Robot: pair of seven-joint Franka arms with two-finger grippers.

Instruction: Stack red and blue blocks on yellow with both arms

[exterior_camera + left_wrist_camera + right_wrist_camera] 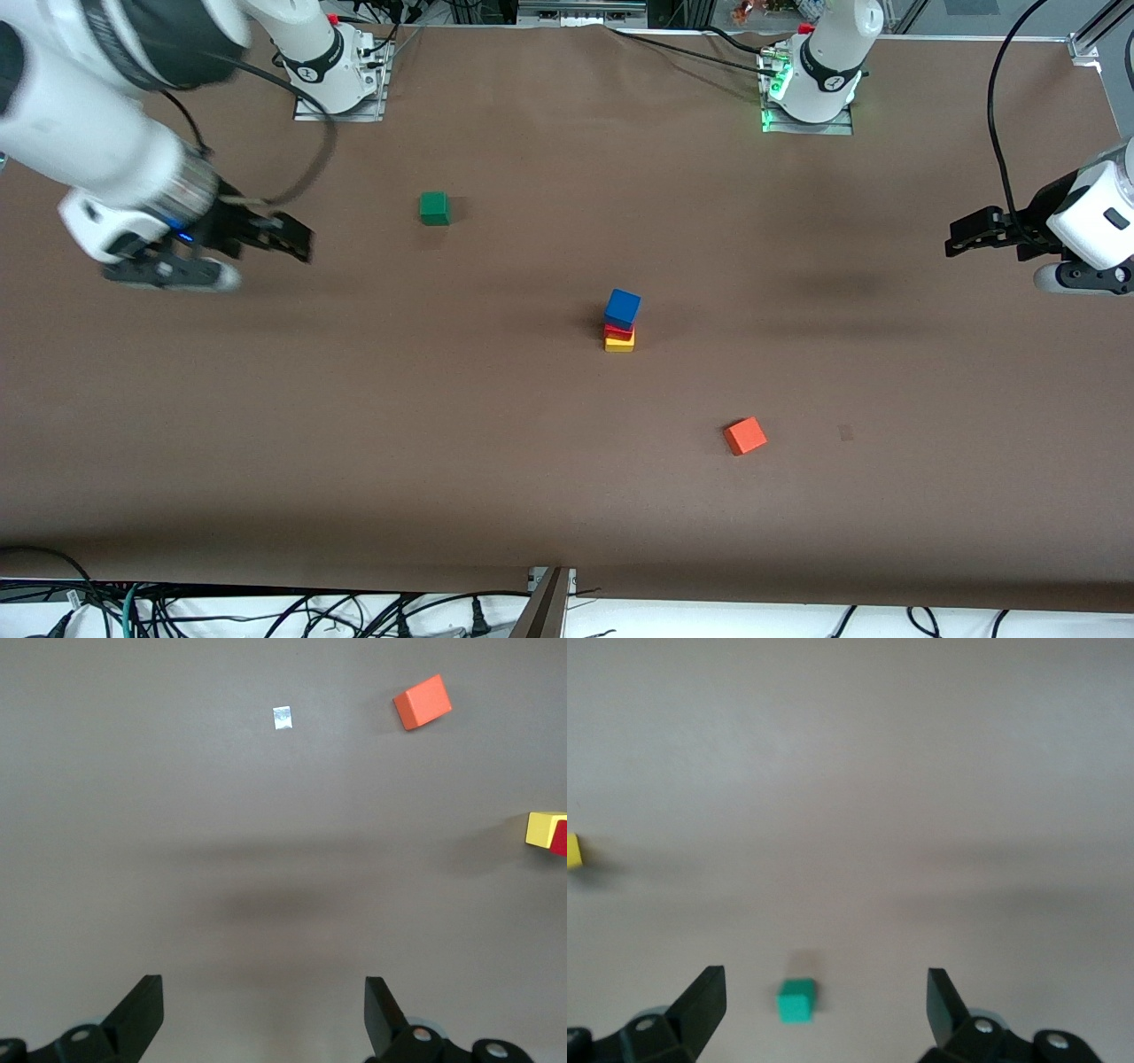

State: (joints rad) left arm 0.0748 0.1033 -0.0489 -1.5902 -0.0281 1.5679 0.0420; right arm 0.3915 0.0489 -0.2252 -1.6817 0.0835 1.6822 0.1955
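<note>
- Blue block [623, 307] sits on red block [618, 332], which sits on yellow block [619, 344], mid-worktop [496, 425]; the blue one is twisted.
- Left pincer [264, 1010] and right pincer [825, 1001] hover spread wide, holding nothing.

arms: white, black joint bands
grippers: black, two fingers
cables: black, trailing
left base: green light
</note>
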